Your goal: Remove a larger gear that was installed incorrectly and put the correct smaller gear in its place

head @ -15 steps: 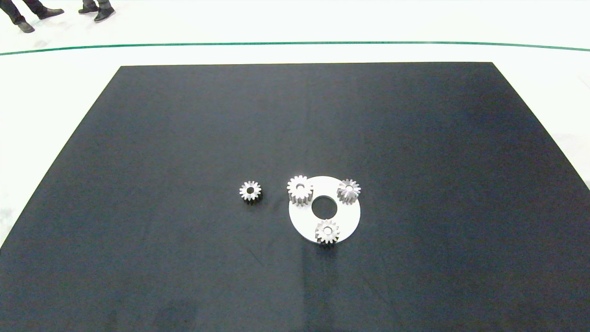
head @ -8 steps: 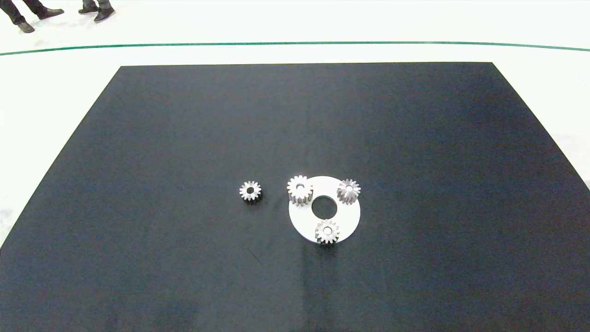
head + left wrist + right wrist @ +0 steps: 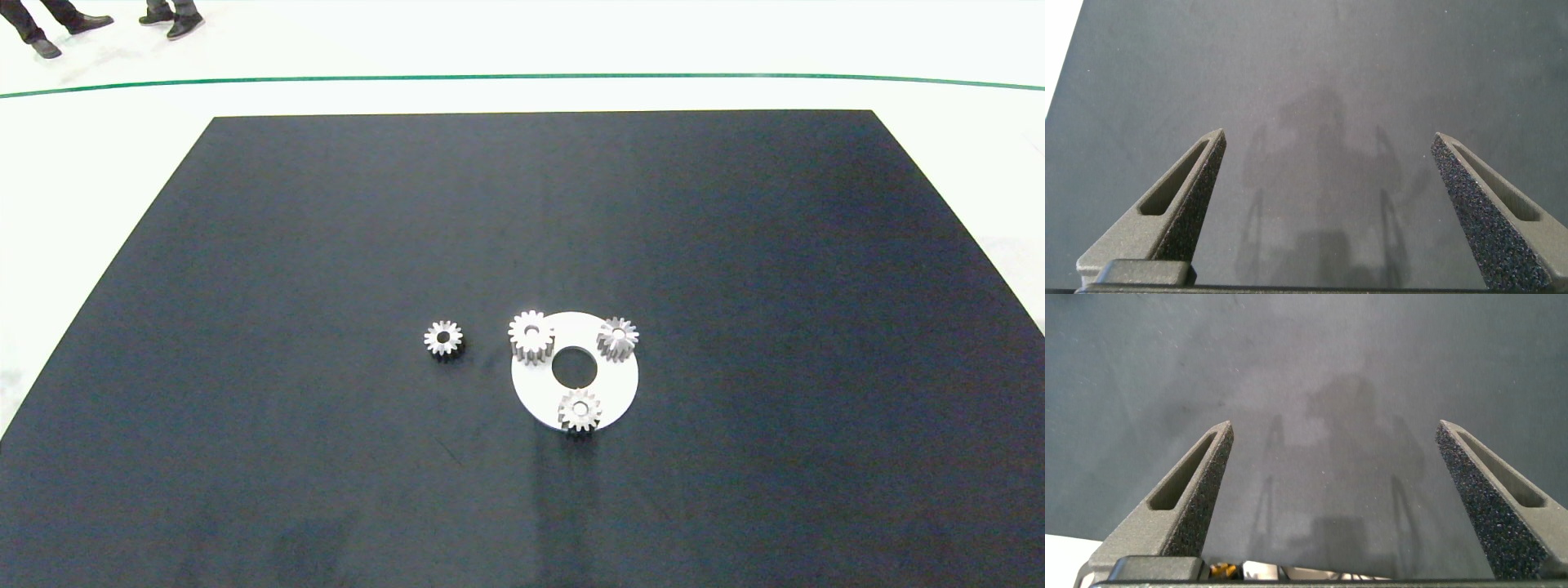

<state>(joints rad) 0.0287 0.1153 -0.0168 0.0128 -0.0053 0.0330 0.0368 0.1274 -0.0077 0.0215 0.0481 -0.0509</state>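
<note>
A white ring plate [image 3: 620,384] lies on the black mat and carries three silvery gears. The larger gear [image 3: 531,335] stands at the plate's left rim, taller and wider than the others. Two small gears sit on the plate at the right [image 3: 618,336] and the front [image 3: 580,410]. A third smaller gear [image 3: 443,337] lies loose on the mat to the plate's left. Neither arm shows in the head view. In the wrist views the left gripper [image 3: 1327,137] and the right gripper [image 3: 1333,425] are open over bare mat, with nothing between their fingers.
The black mat [image 3: 326,229] covers the whole table. A green line [image 3: 522,77] runs across the floor beyond it. A person's legs and shoes [image 3: 49,20] show at the far left corner.
</note>
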